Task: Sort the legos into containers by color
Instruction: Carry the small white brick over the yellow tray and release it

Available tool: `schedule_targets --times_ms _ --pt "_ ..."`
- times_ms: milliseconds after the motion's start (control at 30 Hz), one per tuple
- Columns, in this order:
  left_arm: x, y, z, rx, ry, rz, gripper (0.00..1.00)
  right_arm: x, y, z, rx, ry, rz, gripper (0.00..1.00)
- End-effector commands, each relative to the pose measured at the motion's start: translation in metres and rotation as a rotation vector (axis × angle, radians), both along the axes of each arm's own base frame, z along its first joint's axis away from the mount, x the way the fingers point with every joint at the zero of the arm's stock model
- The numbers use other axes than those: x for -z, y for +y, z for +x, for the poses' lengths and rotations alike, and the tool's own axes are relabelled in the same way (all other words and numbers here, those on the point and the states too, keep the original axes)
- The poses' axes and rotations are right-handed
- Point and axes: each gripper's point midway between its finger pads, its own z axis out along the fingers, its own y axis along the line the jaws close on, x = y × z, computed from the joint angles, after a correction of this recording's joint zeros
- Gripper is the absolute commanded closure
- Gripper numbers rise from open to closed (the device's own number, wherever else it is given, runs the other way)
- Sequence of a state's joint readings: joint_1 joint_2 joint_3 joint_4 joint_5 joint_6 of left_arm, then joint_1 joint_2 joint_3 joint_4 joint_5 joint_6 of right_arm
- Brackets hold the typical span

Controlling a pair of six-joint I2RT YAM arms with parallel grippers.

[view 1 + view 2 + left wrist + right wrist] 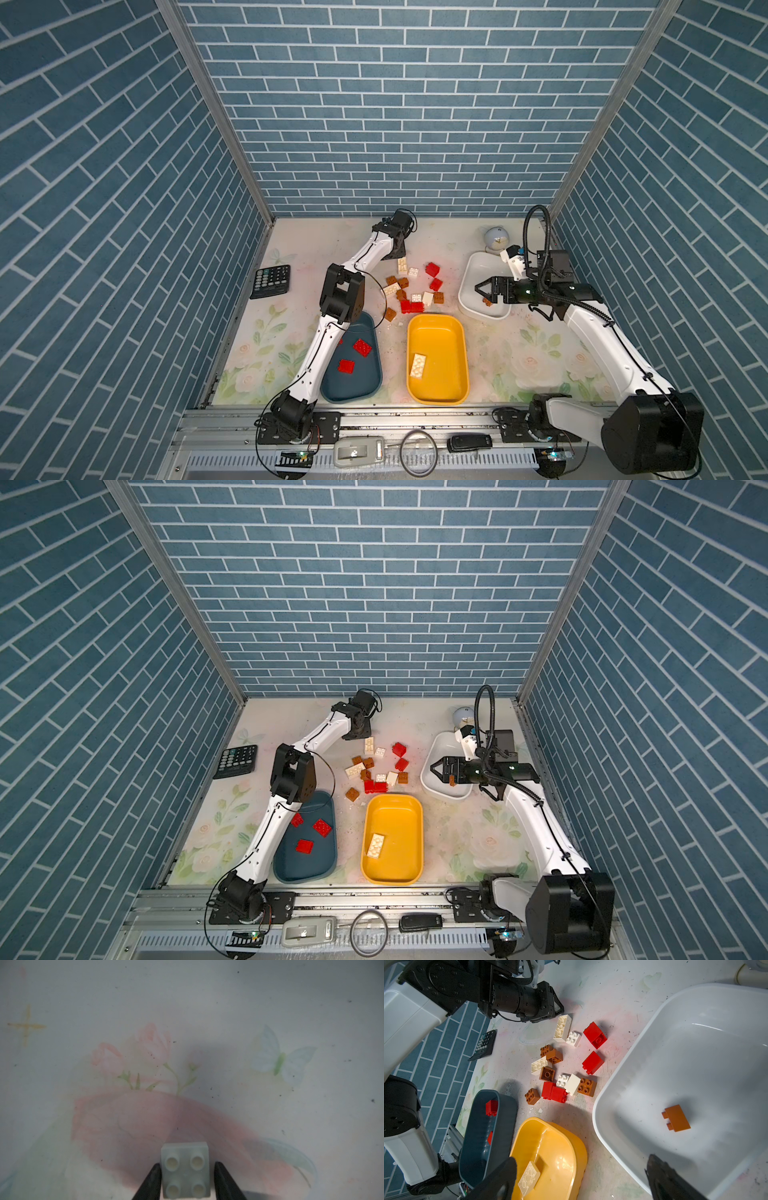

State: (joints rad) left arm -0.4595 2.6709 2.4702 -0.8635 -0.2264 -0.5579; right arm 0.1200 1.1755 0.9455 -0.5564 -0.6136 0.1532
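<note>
My left gripper (pixel 187 1164) is closing on a white four-stud lego (pixel 185 1150) that rests on the flowered mat. In both top views this gripper (pixel 395 254) points down at the back of the loose red, white and brown legos (pixel 415 286), beside an oblong white one (pixel 402 264). My right gripper (pixel 478 288) (pixel 581 1157) hangs open and empty over the white container (pixel 465 272), where a brown lego (pixel 676 1118) lies. The yellow container (pixel 438 332) holds a cream oblong lego (pixel 417 365). Red legos (pixel 362 347) lie in the teal container (pixel 361 386), partly under my left arm.
A black calculator (pixel 271 281) lies at the mat's left edge. A small round grey object (pixel 496 240) stands behind the white container. Blue brick-patterned walls close in the back and both sides, and a metal rail (pixel 415 415) runs along the front.
</note>
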Motion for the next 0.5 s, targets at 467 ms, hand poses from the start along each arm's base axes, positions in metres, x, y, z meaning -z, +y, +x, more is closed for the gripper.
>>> schedule_targets --times_ms 467 --pt "-0.063 0.004 -0.01 0.072 -0.035 -0.039 0.68 -0.004 0.002 0.004 -0.006 -0.013 0.0 0.02"
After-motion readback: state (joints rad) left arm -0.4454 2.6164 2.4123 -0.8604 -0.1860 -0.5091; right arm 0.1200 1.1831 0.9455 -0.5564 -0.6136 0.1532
